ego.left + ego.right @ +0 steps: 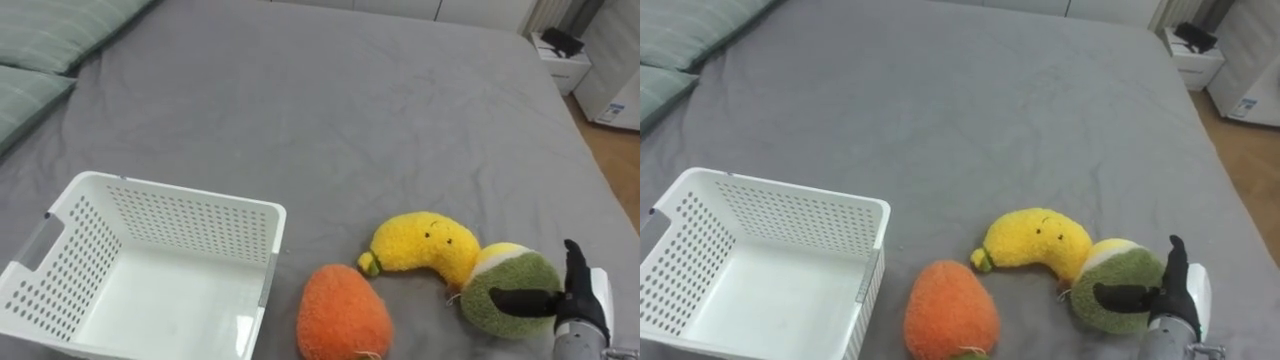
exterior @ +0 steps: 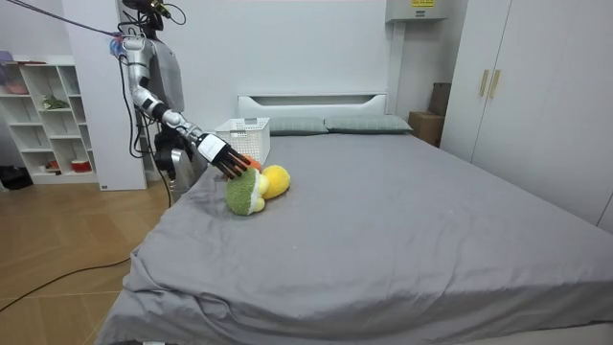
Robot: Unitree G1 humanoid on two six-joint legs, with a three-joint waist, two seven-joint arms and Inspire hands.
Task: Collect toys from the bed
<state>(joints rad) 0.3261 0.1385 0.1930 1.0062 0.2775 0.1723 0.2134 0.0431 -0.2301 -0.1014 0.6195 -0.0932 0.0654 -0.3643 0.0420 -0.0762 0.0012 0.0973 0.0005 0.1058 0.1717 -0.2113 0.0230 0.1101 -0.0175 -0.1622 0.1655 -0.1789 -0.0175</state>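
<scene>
basket: white, holed plastic, nothing in it, sitting on the grey bed close to the robot.
orange toy: plush, just beside the basket's right wall, not touching it.
yellow toy: banana-shaped plush, one step further from the basket than the orange toy, its tip near the orange toy.
green toy: round plush with a pale top, furthest from the basket of the three, pressed against the yellow toy.
right hand: on the far side of the green toy from the basket; spread wide, thumb laid across the toy's front, fingers straight up beside it, nothing gripped yet.
robot: stands at the bed's edge in the room view, right arm reaching down to the toys.
handling: all three look light, soft and squashy, with nothing to break; fuzzy cloth should not slip.
where to hold: likely round the green toy's fat middle, thumb on one side and fingers on the other, squeezing into the stuffing.
task state: no toy collected yet, as it looks.
</scene>
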